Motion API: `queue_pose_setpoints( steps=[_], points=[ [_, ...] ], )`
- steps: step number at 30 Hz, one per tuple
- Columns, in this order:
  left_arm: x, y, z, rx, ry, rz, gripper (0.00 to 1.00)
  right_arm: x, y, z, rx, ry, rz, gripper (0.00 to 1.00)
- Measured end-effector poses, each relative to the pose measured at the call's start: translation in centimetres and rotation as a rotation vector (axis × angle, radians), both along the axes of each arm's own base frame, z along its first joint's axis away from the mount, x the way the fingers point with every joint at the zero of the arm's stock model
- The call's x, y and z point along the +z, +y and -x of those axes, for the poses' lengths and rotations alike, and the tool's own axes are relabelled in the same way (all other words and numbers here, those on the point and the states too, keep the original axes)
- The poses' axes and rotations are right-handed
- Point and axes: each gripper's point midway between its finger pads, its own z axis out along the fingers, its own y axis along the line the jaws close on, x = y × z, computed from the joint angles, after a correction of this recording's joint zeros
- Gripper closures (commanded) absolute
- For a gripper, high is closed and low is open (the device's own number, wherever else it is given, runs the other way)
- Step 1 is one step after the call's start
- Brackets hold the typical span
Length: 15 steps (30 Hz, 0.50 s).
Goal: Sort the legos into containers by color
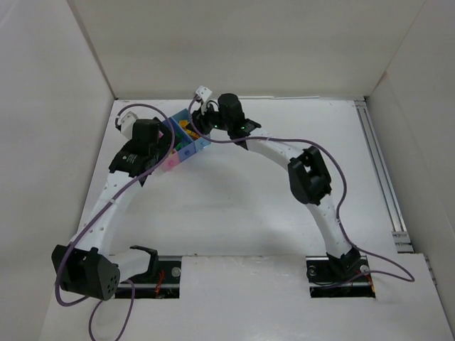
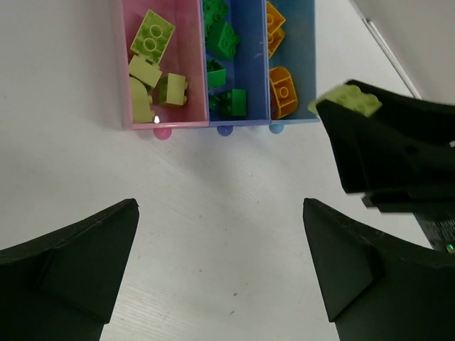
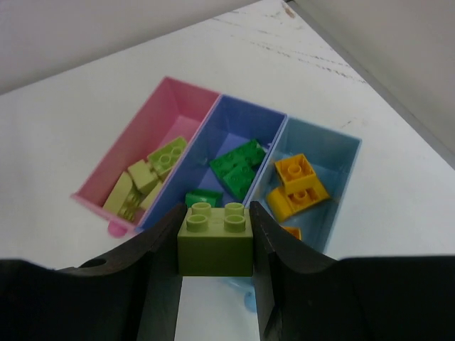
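Observation:
Three containers stand side by side: a pink bin (image 3: 170, 114), a blue bin (image 3: 231, 128) and a light blue bin (image 3: 333, 153). Lime and pale legos (image 3: 160, 160) lie in the pink one, dark green legos (image 3: 238, 167) in the blue one, orange legos (image 3: 298, 185) in the light blue one. My right gripper (image 3: 215, 227) is shut on a lime-green brick (image 3: 215, 245), held above the bins' near ends. My left gripper (image 2: 220, 263) stands wide open over bare table just short of the bins (image 2: 190, 42), nothing between its fingers. The right gripper (image 2: 384, 142) with its brick (image 2: 348, 99) shows beside it.
In the top view the bins (image 1: 201, 145) sit at the back left, with the left gripper (image 1: 153, 153) and the right gripper (image 1: 206, 121) close together over them. White walls close off the table at the back and both sides. A metal rail (image 1: 380, 170) runs along the right.

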Motion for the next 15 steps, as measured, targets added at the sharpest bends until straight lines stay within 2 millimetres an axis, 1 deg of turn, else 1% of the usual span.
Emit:
queue_pose_setpoints(
  steps=[1,3,5,6,7,9,10,11,12,13,15],
  points=[
    [-0.3,0.1,0.2,0.000,0.007,-0.002,0.00,-0.7,0.7,-0.6,-0.004,0.006,-0.003,1.00],
    [-0.7,0.1,0.4,-0.002,0.016,-0.003,0.00,-1.9,1.8,-2.2,-0.027,0.007,-0.020,0.96],
    [-0.7,0.0,0.6,-0.006,0.017,-0.005,0.00,-3.4,2.3,-3.6,-0.064,0.022,-0.027,0.89],
    [-0.7,0.0,0.6,-0.006,0.016,-0.007,0.00,-4.1,2.3,-4.2,-0.084,0.029,-0.027,0.84],
    [-0.6,0.1,0.6,-0.004,0.013,-0.010,0.00,-4.9,2.2,-4.6,-0.102,0.037,-0.021,0.70],
    [-0.5,0.3,0.7,0.001,0.009,-0.016,0.00,-6.1,1.9,-5.0,-0.131,0.059,-0.010,0.63],
    [-0.4,0.3,0.8,0.003,0.007,-0.018,0.00,-6.4,1.7,-5.2,-0.145,0.065,-0.006,0.58],
    [-0.4,0.4,0.8,0.005,0.006,-0.020,0.00,-6.5,1.5,-5.4,-0.155,0.069,-0.003,0.50],
    [-0.3,0.5,0.9,0.007,0.003,-0.020,0.00,-6.5,1.4,-5.5,-0.161,0.070,-0.005,0.45],
    [-0.2,0.5,0.9,0.007,0.001,-0.020,0.00,-6.3,1.4,-5.6,-0.165,0.067,-0.007,0.43],
    [-0.1,0.5,0.9,0.007,-0.001,-0.019,0.00,-5.9,1.3,-5.6,-0.167,0.062,-0.011,0.43]
  ],
)
